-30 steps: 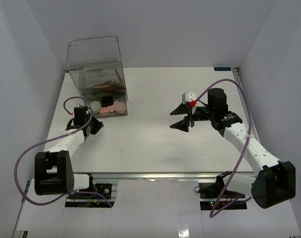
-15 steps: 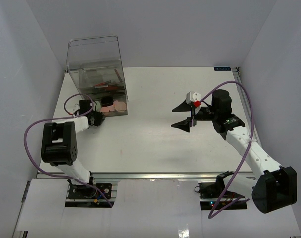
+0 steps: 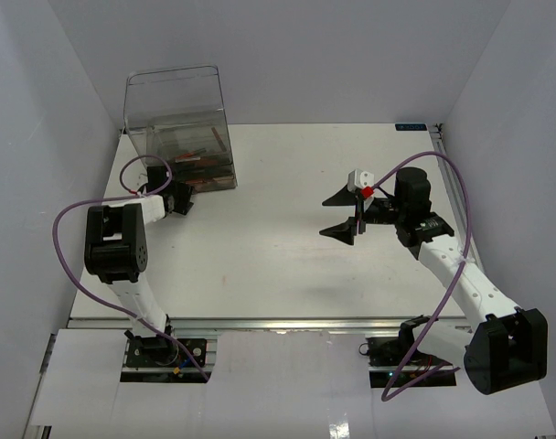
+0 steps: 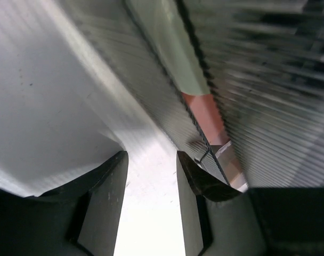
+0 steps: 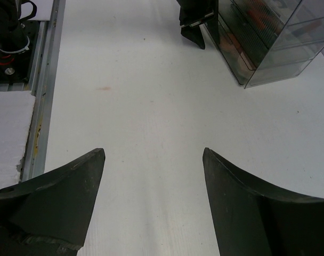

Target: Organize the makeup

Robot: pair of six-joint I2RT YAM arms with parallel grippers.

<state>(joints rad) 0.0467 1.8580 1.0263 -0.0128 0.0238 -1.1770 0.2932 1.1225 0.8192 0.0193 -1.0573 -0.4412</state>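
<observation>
The makeup [image 3: 197, 157] is inside the clear box [image 3: 177, 119], which stands at the far left corner of the surface [image 3: 278, 265]. Through the clear walls I see red and dark sticks [image 3: 194, 139] lying on the upper levels. The small things lower down are too dim to name from above. The drawer fronts sit flush with the box.

The left pincer [image 3: 175, 198] is low at the near left corner of the box, right by the bottom drawer. In the left wrist view, which is blurred, the left pincer [image 4: 151, 176] has a narrow gap between its two fingers [image 4: 106, 202]. Only the white surface shows in this gap, so it is a little open and it grips nothing. Just past its right finger runs the ribbed wall of the box [image 4: 151, 96], and behind that wall a pink piece [image 4: 207, 114] is visible. I cannot tell if a finger touches the box.

The right pincer [image 3: 340, 213] hangs over the right half of the surface, well apart from the box, and it points toward the left. Its fingers are spread wide and are empty. From the right wrist, the right pincer [image 5: 154, 176] looks across bare surface to the box [image 5: 279, 48] and the left pincer [image 5: 199, 26] beside it.
</observation>
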